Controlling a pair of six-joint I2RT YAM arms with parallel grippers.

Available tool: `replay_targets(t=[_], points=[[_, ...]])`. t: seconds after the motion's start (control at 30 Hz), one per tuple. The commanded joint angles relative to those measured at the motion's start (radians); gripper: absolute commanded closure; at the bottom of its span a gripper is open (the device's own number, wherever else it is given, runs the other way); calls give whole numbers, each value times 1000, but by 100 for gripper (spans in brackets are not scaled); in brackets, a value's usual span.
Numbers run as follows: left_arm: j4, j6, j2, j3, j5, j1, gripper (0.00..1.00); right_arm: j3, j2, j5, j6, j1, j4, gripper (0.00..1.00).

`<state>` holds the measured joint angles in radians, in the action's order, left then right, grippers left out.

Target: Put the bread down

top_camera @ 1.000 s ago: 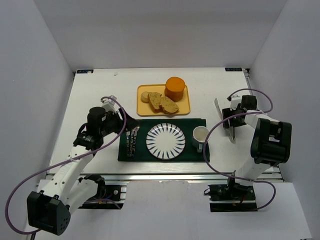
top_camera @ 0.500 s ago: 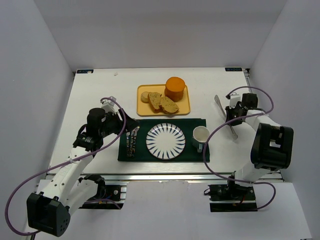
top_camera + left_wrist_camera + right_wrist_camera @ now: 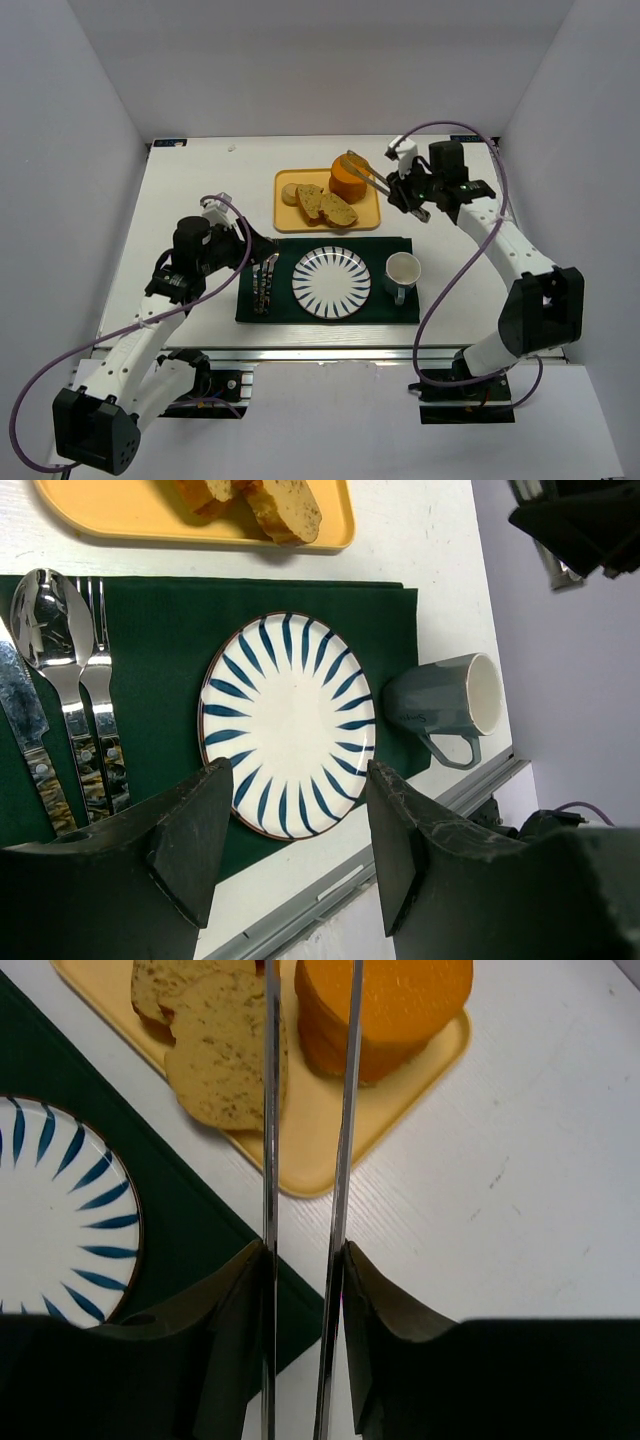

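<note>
Overhead, the white table (image 3: 200, 180) fills the middle of the frame. The dark green mat (image 3: 283, 308) lies low centre and the yellow tray (image 3: 365, 215) sits just above it.

The striped plate (image 3: 331, 283) sits mid-mat, bare. The orange puck stands in the tray's upper right corner. The speckled slices (image 3: 320, 203) lean to its left and the mug (image 3: 402, 271) is right of the plate.

My right gripper (image 3: 410, 190) reaches in from the right, clamped on the tongs (image 3: 375, 178), which angle up-left across the puck.

My right wrist camera shows that grip better. The fingers press both tong blades (image 3: 270, 1160) at the gripper (image 3: 305, 1255). The blades run up over a slice (image 3: 225, 1050) and the puck's left edge (image 3: 400, 1010), and the tips leave the frame. I cannot tell whether they touch it.

My left gripper (image 3: 258, 245) hangs at the mat's left end. Only its wrist camera shows the jaws apart and empty (image 3: 295, 780), over the plate (image 3: 288, 725). It alone separates the cutlery into knife (image 3: 25, 720), spoon (image 3: 45, 610) and fork (image 3: 95, 670).
</note>
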<state>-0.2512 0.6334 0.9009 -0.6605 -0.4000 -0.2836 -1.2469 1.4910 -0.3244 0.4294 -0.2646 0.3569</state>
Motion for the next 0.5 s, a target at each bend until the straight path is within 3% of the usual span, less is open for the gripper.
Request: replay_targets(t=[0.0, 0.23, 0.47], points=[[-20, -6, -49, -14, 12, -2, 35, -84, 61, 21, 22, -24, 16, 59], [-26, 12, -91, 12, 32, -3, 35, -223, 167, 94, 101, -114, 22, 57], [-48, 11, -105, 9, 44, -2, 35, -224, 201, 152, 149, -162, 10, 56]])
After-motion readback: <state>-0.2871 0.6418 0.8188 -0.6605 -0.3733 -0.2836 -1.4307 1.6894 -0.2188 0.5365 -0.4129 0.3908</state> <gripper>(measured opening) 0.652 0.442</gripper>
